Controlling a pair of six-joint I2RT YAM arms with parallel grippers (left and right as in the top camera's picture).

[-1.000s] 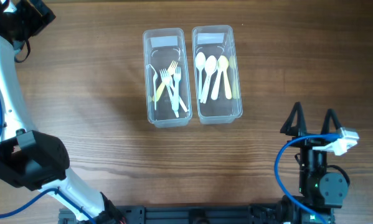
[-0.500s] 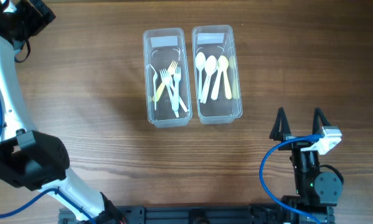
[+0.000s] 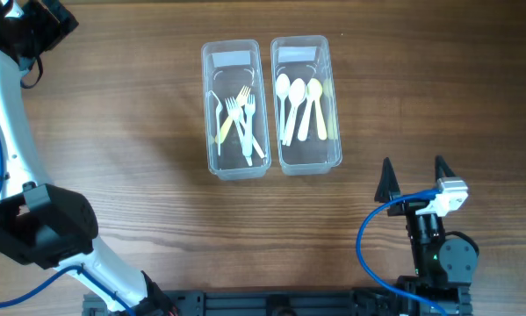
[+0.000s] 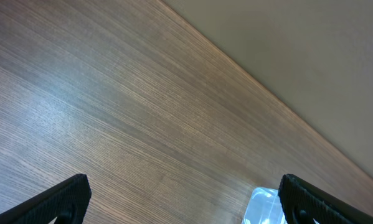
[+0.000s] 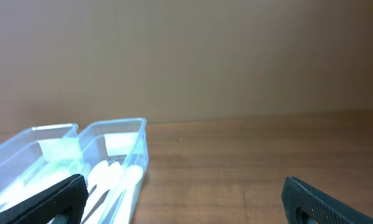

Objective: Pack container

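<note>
Two clear plastic containers stand side by side at the table's middle back. The left container (image 3: 234, 162) holds several forks (image 3: 243, 118). The right container (image 3: 308, 161) holds several spoons (image 3: 298, 101). Both also show in the right wrist view, the left container (image 5: 24, 143) and the right container (image 5: 127, 127). My right gripper (image 3: 414, 175) is open and empty at the front right, below and right of the containers. My left gripper (image 4: 183, 202) is open and empty over bare wood; a container corner (image 4: 264, 208) shows at its right finger.
The left arm (image 3: 8, 132) runs along the table's left edge, its base (image 3: 39, 224) at the front left. The right arm's base (image 3: 438, 259) and blue cable (image 3: 368, 237) sit at the front right. The table's far edge (image 4: 261, 87) meets a beige wall.
My right gripper has moved left and toward the table's front edge, staying open. The left arm and the containers have not moved.
</note>
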